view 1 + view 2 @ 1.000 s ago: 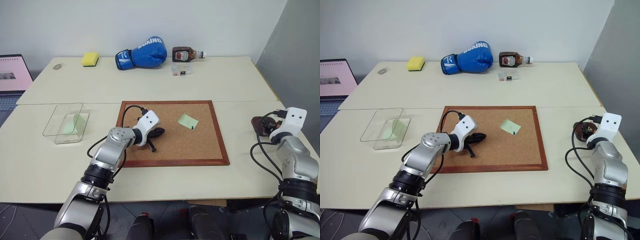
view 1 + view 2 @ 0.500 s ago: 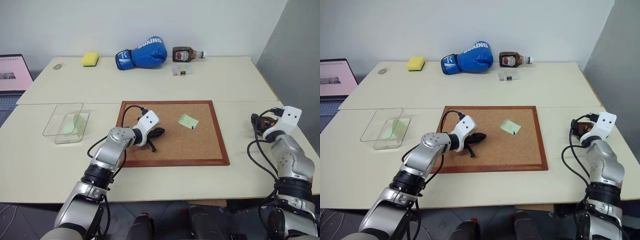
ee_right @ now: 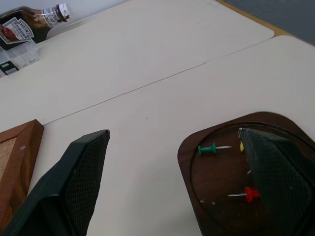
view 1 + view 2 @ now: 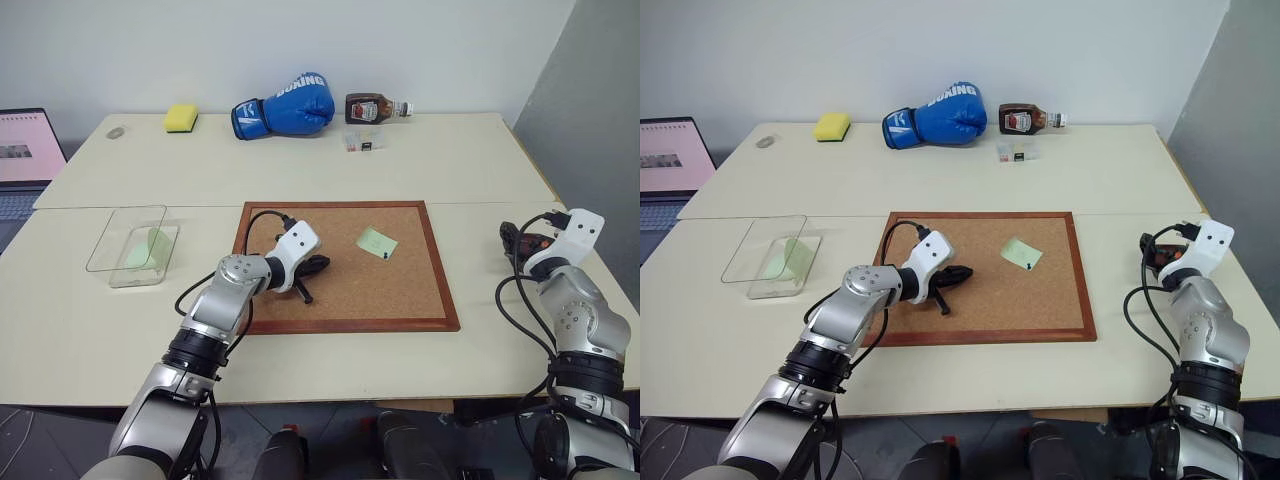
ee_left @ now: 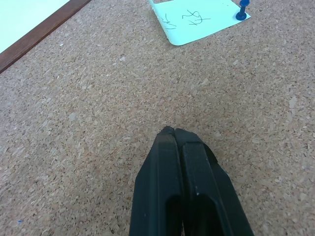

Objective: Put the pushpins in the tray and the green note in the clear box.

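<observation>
Your right tool (image 3: 172, 182) has just spread wide above the tray (image 3: 197, 196), pins (image 3: 207, 148) inside, ready to grab one; your left tool (image 5: 176, 142), pressed together, points at the pinned note (image 5: 197, 19).
</observation>
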Robot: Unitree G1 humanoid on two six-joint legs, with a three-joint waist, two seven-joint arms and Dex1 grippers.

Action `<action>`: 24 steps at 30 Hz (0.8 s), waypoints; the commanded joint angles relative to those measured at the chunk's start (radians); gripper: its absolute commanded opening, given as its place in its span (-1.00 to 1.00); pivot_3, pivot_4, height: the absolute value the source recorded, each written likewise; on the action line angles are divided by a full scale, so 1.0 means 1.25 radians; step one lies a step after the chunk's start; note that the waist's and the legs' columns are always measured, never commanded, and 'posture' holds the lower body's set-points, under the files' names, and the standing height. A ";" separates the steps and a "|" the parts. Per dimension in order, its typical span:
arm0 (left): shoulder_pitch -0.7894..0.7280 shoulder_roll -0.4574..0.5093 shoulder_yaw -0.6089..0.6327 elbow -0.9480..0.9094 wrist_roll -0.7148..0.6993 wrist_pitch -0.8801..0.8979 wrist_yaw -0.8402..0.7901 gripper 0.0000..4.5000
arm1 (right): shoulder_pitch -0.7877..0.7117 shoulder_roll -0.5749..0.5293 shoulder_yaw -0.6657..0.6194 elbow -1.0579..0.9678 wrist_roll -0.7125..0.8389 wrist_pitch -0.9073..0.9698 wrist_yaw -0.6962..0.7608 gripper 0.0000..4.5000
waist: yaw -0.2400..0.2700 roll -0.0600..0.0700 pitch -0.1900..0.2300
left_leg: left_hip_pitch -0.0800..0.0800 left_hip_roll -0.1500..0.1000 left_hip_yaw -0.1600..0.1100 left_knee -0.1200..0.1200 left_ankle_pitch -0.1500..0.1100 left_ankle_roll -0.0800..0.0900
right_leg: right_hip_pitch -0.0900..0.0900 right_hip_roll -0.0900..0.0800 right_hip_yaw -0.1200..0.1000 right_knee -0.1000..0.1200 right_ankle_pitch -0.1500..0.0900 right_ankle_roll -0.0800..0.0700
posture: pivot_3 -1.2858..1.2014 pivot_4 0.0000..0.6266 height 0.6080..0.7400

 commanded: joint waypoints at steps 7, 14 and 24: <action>0.033 0.005 -0.025 0.020 0.020 0.030 -0.007 -1.00 | 0.072 -0.069 0.336 -0.208 -0.069 -0.105 0.357 0.97 | -0.001 0.000 0.000 | 0.000 0.000 0.000 -0.001 0.000 0.000 | 0.000 0.000 0.000 -0.001 0.000 0.001 | 0.03 -0.52 1.00; 0.032 0.009 -0.023 0.010 0.019 0.037 -0.009 -1.00 | 0.053 -0.017 0.435 -0.167 -0.105 -0.172 0.418 0.97 | 0.000 0.000 0.000 | 0.000 0.000 0.000 -0.001 0.000 0.000 | 0.000 0.000 -0.001 -0.001 0.000 0.001 | 0.03 -0.52 1.00; 0.037 0.020 -0.019 -0.005 0.020 0.048 -0.008 -1.00 | -0.043 0.061 0.434 0.056 -0.149 -0.258 0.411 0.97 | -0.001 0.000 0.000 | 0.000 0.000 -0.001 -0.001 0.000 0.000 | -0.001 0.000 -0.001 0.000 0.000 0.001 | 0.03 -0.52 1.00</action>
